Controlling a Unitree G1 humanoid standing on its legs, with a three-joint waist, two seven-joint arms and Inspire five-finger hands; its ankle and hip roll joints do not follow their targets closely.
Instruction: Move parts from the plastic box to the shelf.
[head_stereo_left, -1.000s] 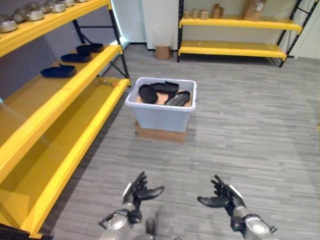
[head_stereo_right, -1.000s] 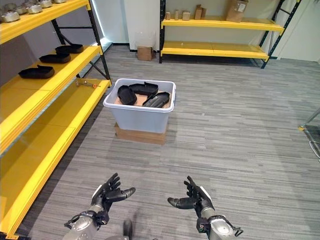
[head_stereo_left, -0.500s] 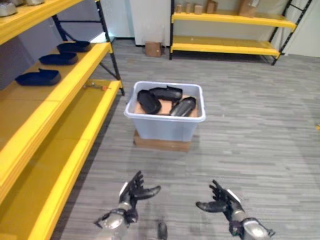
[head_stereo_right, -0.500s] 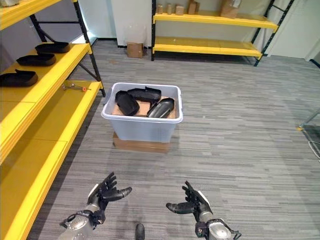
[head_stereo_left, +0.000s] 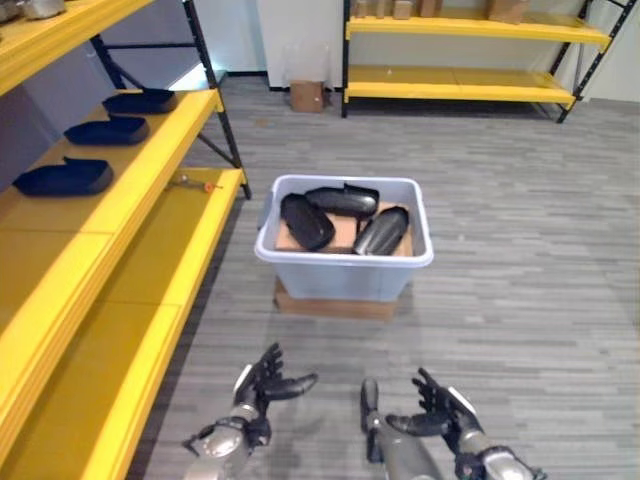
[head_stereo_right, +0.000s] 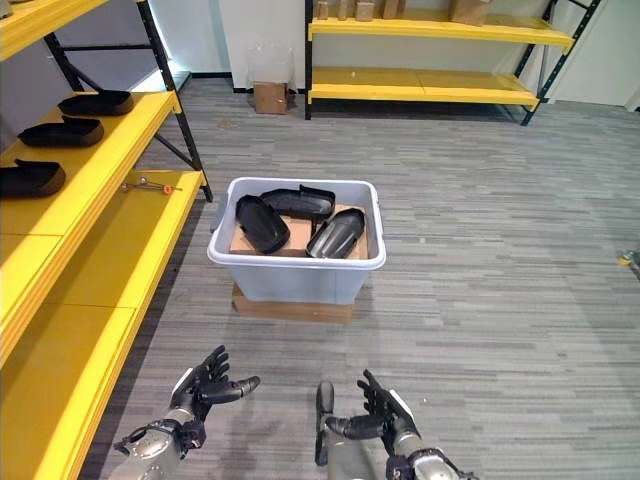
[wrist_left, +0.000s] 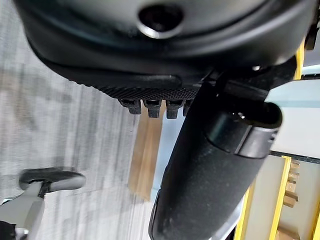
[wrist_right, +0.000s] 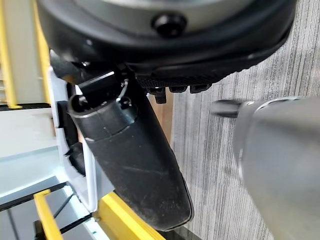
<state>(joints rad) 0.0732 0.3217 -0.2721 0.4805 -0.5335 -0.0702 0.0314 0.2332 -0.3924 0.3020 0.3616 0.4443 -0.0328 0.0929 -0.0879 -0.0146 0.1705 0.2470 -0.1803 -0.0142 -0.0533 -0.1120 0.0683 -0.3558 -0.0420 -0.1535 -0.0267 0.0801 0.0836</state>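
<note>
Both hands, left hand (head_stereo_left: 262, 383) and right hand (head_stereo_left: 438, 415), hung empty with fingers released, approaching the plastic box (head_stereo_left: 343, 274) at twelve o'clock, its parts (head_stereo_left: 306, 220) unpicked; next, reach in and grasp one

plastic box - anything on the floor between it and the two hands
Nothing visible: bare floor lies between the open left hand, the open right hand and the plastic box, where the black parts lie uncovered.

Opaque pale plastic box (head_stereo_left: 345, 275) holding glossy black moulded parts (head_stereo_left: 306, 220); matt yellow-painted shelf (head_stereo_left: 120, 200); grey wood-grain floor (head_stereo_left: 520, 250).
</note>
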